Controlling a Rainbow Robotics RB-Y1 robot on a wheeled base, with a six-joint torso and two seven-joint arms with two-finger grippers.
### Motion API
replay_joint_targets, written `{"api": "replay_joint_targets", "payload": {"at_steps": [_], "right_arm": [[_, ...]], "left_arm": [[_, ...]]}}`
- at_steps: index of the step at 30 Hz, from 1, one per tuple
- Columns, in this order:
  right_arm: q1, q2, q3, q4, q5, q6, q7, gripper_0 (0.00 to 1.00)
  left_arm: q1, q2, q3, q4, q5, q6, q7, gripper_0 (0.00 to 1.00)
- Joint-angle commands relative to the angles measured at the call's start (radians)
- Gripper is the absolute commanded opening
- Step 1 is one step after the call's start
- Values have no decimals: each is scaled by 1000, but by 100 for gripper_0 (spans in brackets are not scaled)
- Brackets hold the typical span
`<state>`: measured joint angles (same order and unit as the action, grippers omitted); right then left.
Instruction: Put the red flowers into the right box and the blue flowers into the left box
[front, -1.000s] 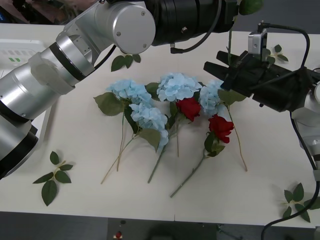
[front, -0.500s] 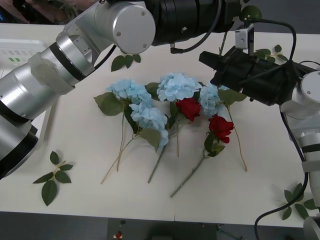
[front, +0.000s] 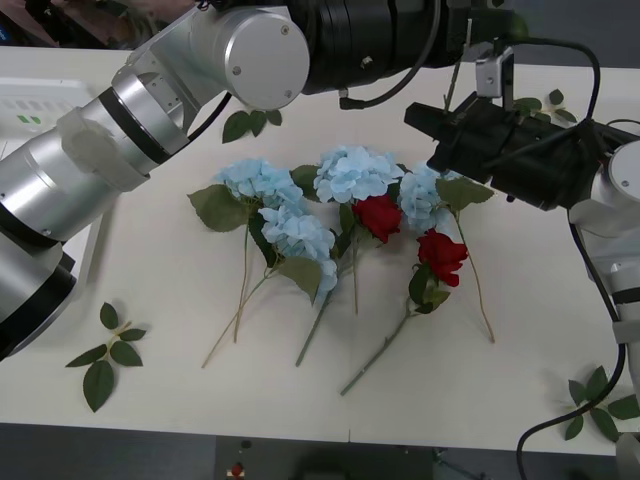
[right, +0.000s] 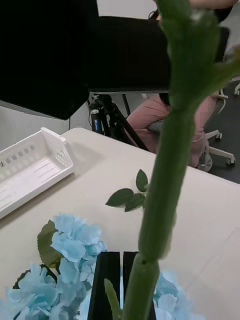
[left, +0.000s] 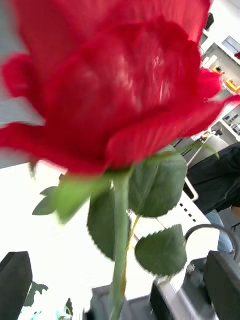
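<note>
1. Right gripper (front: 440, 125), seen from the front, hangs over the far right part of the table (front: 520, 330), just above the rightmost of the blue flowers (front: 420, 195). My left arm (front: 200, 70) crosses the far side from the left and blocks what lies behind it. A thin green stem (front: 458, 75) rises from my right gripper towards that arm. The other three blue heads lie in a cluster at the table's middle, stems pointing towards me. Two of the red flowers (front: 378, 215) lie among them, one touching the blue heads and the other (front: 442, 255) just nearer me. The left box (front: 30, 100) sits at the far left, partly under my left arm. Loose leaf sprigs (front: 108, 355) lie near the table's corners.

2. In the right wrist view, my black fingers (right: 110, 285) are pressed together, with the thick green stem (right: 165, 165) rising from them. Beyond it lie blue heads, a leaf sprig (right: 131, 195) and the left box (right: 30, 170).

3. In the left wrist view, the held rose (left: 115, 85) hangs close, bloom up and leaves below. My left gripper (left: 120, 295) has its dark fingers (left: 15, 280) spread to the two corners, touching nothing.
</note>
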<state>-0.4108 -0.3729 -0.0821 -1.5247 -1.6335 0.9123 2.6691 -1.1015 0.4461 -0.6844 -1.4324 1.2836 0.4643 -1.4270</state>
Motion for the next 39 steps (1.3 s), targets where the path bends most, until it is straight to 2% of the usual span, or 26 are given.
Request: {"api": "replay_joint_targets", "payload": {"at_steps": [1, 3, 8, 12, 17, 22, 28, 35, 39], "right_arm": [[-28, -170, 38, -23, 1, -4, -130, 0], [-36, -279, 67, -23, 4, -6, -206, 0], [-36, -566, 131, -23, 15, 19, -448, 0], [-36, -796, 182, 28, 6, 97, -712, 0], [-36, -951, 193, 172, 37, 246, -845, 0], [-36, -991, 193, 333, 165, 254, -856, 0], [-36, -956, 223, 514, 323, 123, -859, 0], [-37, -899, 423, 669, 334, -165, -876, 0], [-39, -876, 501, 690, 334, -227, -890, 0]], "left_arm": [[20, 22, 20, -17, 6, -53, 7, 100], [31, 85, 32, -56, 43, -44, 8, 100], [51, 304, 57, -154, 299, 139, 2, 100], [178, 480, 195, -189, 517, 427, -7, 100], [367, 576, 313, -181, 487, 678, -61, 100], [428, 571, 310, -128, 319, 751, -122, 100], [416, 500, 233, -22, 186, 718, -121, 100], [328, 367, 134, 102, 16, 688, -122, 100], [305, 279, 120, 150, -60, 666, -118, 100]]}}
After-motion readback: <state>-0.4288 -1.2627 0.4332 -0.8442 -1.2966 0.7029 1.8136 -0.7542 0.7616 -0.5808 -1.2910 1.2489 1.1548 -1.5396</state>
